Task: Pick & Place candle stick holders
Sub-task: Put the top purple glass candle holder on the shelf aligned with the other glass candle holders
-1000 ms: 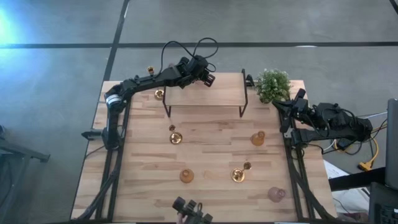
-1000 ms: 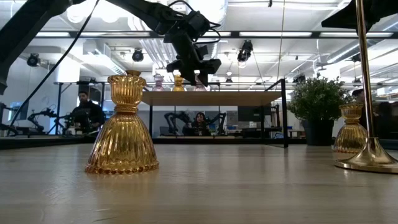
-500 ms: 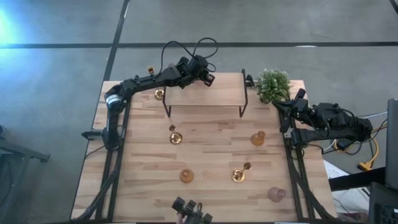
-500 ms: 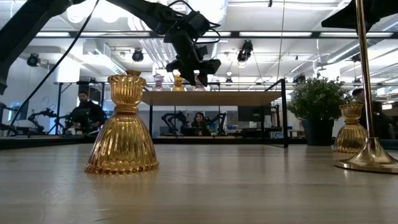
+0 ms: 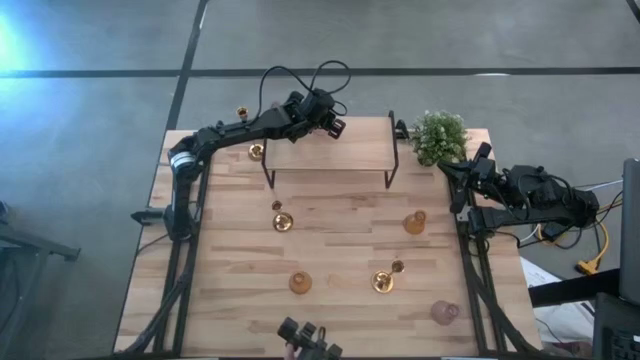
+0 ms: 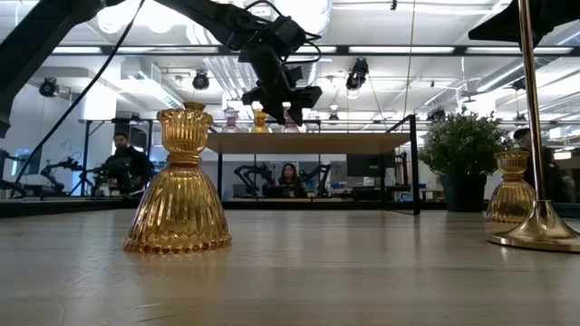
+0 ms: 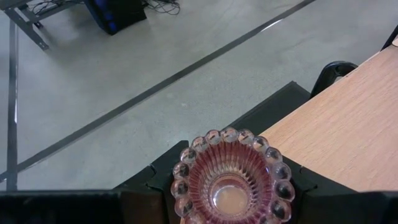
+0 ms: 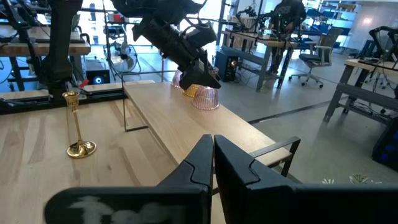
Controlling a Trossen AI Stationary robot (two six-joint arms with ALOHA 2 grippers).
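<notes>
The left gripper (image 5: 334, 126) sits over the raised wooden shelf (image 5: 330, 155), its fingers clasping a ribbed pink glass bell-shaped holder (image 7: 231, 180); the left wrist view shows this grip. The right gripper (image 8: 213, 151) waits, fingers pressed together, empty, near the green potted plant (image 5: 439, 135).

A pink glass holder (image 7: 231, 182) with a bumpy rim sits upright between the left gripper's (image 5: 335, 126) fingers on the far shelf, beside two more (image 8: 189, 90). Two amber ones (image 5: 300, 283) and a pink one (image 5: 444, 313) stand on the table. Three thin gold candlesticks (image 5: 283, 221) stand upright too.
</notes>
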